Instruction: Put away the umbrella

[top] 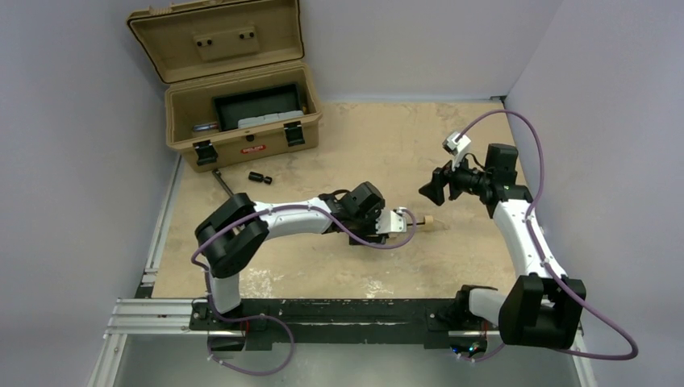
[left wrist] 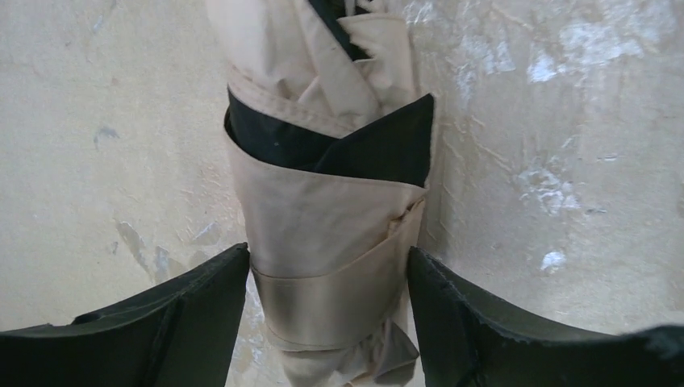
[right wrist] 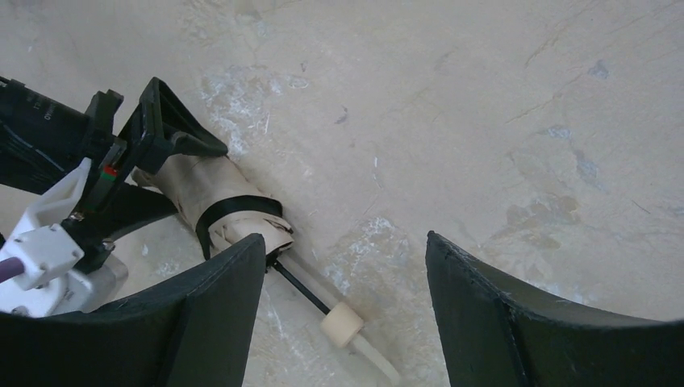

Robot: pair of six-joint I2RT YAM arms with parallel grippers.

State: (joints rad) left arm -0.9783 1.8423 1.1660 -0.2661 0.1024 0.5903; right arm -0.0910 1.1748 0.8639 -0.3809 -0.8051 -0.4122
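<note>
The umbrella (left wrist: 323,210) is a rolled beige bundle with a dark band and a tan strap, lying on the table. Its pale handle knob (right wrist: 343,324) and thin dark shaft stick out toward the right arm; the knob also shows in the top view (top: 427,219). My left gripper (top: 401,220) is low on the table with its jaws on both sides of the bundle at the strap, and both fingers (left wrist: 202,314) touch the fabric. My right gripper (top: 431,187) is open and empty, raised above and beyond the handle; the knob lies between its fingers (right wrist: 210,322) in its wrist view.
An open tan hard case (top: 242,113) stands at the back left, lid up, with a dark tray inside. A small black part (top: 258,177) and a thin dark rod (top: 223,184) lie in front of it. Walls close the left, back and right.
</note>
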